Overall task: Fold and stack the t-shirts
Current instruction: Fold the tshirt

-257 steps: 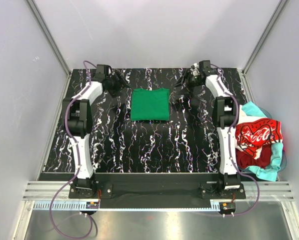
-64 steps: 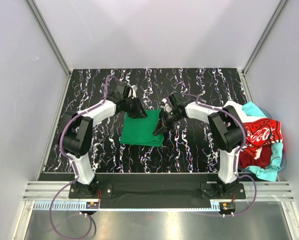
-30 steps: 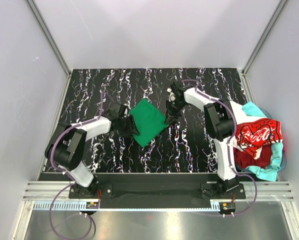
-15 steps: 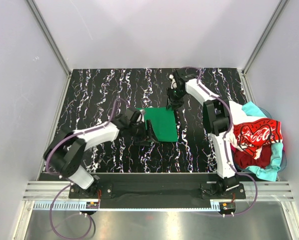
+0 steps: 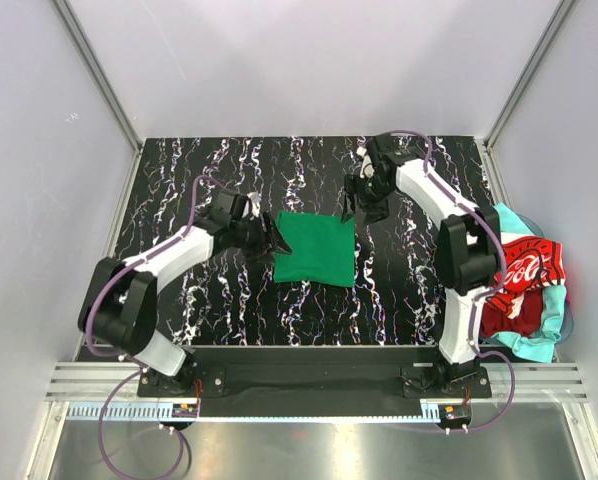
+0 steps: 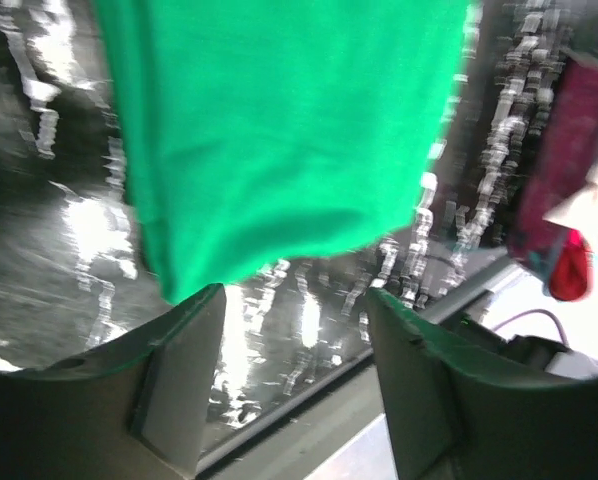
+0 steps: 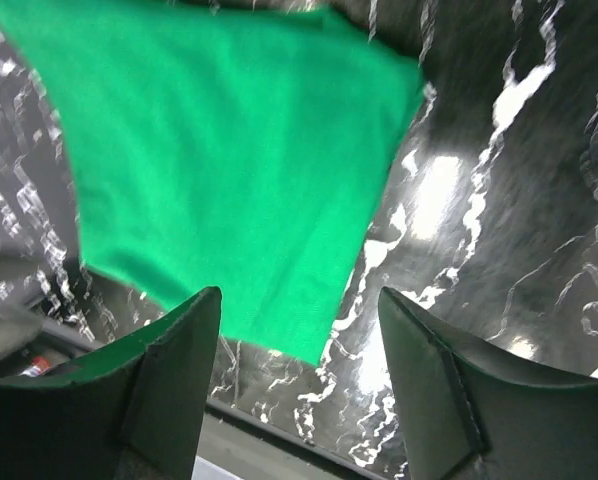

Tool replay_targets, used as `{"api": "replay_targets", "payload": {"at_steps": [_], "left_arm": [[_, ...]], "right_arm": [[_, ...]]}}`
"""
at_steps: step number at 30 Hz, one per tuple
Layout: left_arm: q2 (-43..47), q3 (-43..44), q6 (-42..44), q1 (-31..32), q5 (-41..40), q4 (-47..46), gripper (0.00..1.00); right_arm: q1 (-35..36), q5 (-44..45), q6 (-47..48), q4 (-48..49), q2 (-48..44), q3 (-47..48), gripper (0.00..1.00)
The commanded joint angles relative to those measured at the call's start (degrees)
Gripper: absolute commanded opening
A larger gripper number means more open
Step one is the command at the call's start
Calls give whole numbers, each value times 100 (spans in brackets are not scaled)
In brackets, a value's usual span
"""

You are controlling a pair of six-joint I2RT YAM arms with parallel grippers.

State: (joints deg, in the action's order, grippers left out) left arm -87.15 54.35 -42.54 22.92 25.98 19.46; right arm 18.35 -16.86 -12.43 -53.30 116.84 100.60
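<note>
The black, white-veined surface is filling the floor of the white-walled cell. Both arms are reaching over it from the near edge. The left arm is stretching towards the middle, and the right arm is bending in from the far right.

Off the right edge of the surface, a loose heap of t-shirts is lying crumpled. The red t-shirt with white Coca-Cola script is sitting on top, and the turquoise t-shirt is showing beneath and around it.

The green t-shirt is lying flat near the centre of the surface, folded into a neat rectangle.

The left jaws are hovering just beside its left edge. In the left wrist view the two fingers are standing apart with nothing between them, and a corner of the green cloth is lying just beyond their tips.

The right jaws are hanging at the shirt's far right corner. They are gaping wide and gripping nothing, with the green cloth spreading out past the fingers.
</note>
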Motion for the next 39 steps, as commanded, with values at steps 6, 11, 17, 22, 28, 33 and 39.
{"api": "replay_targets", "payload": {"at_steps": [6,11,17,22,28,33,39], "left_arm": [[-487,454,949,-367,40,102,66],[-741,313,1073,-384,257,-170,61],[-1083,304,1055,-384,355,-417,57],[-1295,296,1011,-376,452,-505,56],[-1480,287,950,-376,681,-593,24],[-1208,322,1002,-376,32,-32,0],[-1049,278,1196,-376,-602,506,0]], "right_arm": [[-552,-1029,-436,1356,-400,-1200,71],[-613,-1310,-410,1796,268,-885,67],[-666,-1372,-436,2025,831,-629,61],[-692,-1469,-489,2148,1069,-506,53],[-692,-1697,-682,2403,1087,-541,35],[-692,-1690,-1016,2675,1017,-638,0],[-692,-1416,-1297,2553,876,-699,0]]}}
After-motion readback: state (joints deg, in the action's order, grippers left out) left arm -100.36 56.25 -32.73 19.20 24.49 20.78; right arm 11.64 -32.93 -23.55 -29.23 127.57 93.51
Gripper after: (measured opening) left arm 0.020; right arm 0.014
